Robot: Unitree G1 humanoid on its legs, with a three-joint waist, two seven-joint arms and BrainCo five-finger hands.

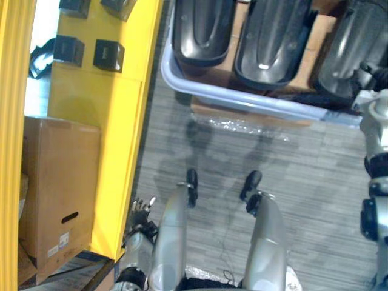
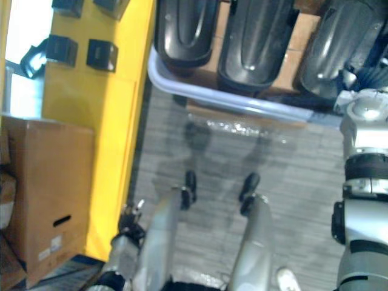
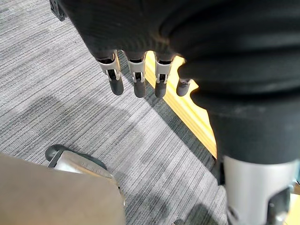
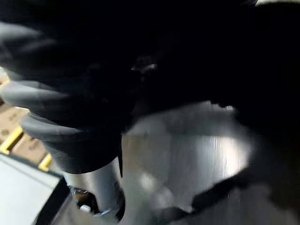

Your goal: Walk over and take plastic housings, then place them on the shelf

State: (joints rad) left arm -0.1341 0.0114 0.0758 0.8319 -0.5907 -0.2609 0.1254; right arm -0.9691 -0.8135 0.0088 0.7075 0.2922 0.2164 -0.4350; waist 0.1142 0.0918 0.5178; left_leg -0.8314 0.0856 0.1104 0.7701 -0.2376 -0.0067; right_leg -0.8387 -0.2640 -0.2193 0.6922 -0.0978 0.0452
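Right wrist view — right hand (image 4: 70, 108) dark, state unclear; left wrist view — left hand (image 3: 139, 82) w/ fingers (image 3: 115, 83) straight; head views — housings (image 1: 267, 42) partly off-frame.

Head stereo pair looking steeply down, sharing floor (image 1: 315, 176) and tray (image 1: 242, 100), left wrist camera close behind its fingers (image 3: 115, 79), floor beyond them.

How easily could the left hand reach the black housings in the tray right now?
Probably not yet: the left hand hangs low beside the yellow shelf, with carpet between it and the housings in the tray.
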